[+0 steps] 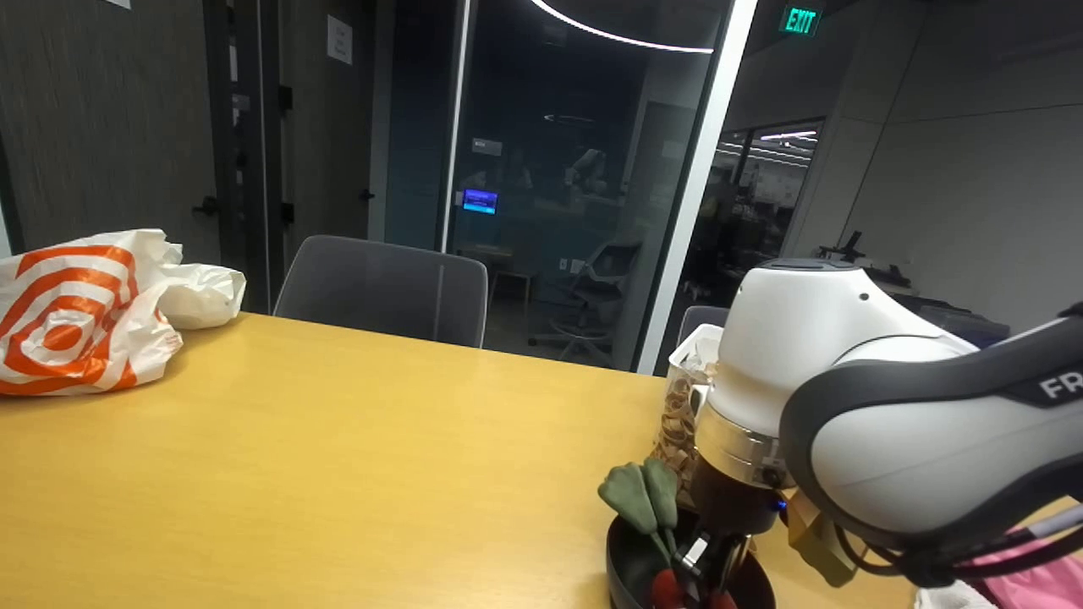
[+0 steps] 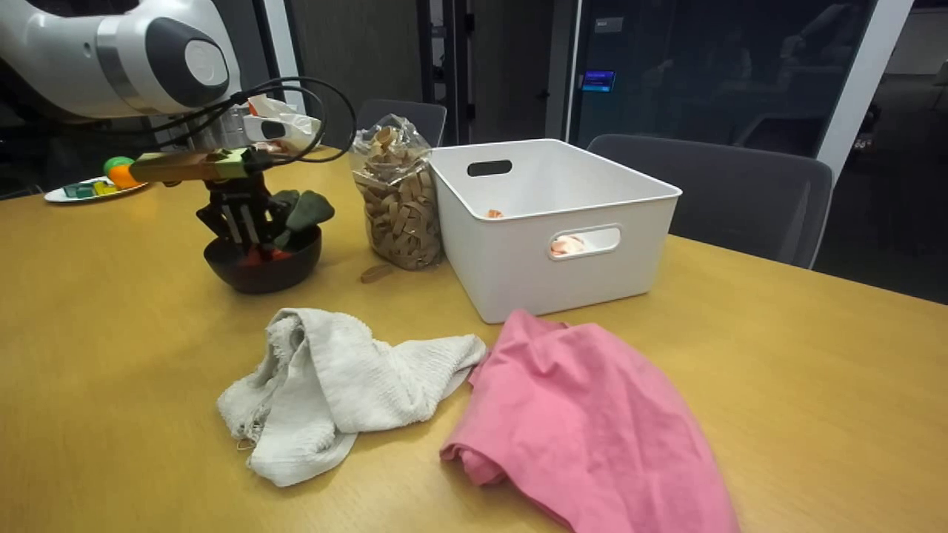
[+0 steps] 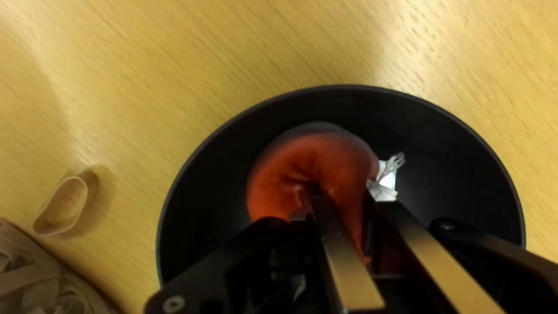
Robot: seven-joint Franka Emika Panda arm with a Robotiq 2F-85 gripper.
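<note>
My gripper (image 3: 355, 209) points down into a black bowl (image 3: 440, 144), and its two fingers are shut on part of a red soft toy (image 3: 279, 192). The toy curls in a ring, with one finger inside the curl and one outside it. A white tag (image 3: 386, 179) sticks out beside it. The gripper (image 1: 711, 567) and bowl (image 1: 622, 562) also show in an exterior view, with green leaves (image 1: 630, 499) of the toy rising over the rim. In an exterior view the gripper (image 2: 248, 233) is inside the bowl (image 2: 266, 277), with leaves (image 2: 309, 211) beside it. The fingertips are partly hidden.
A clear bag of tan loops (image 2: 404, 215) stands by a white bin (image 2: 548, 274). A loose loop (image 3: 63, 205) lies near the bowl. A white towel (image 2: 333, 392) and pink cloth (image 2: 592, 429) lie in front. A plastic bag (image 1: 76, 321) and a plate (image 2: 55, 196) are farther off.
</note>
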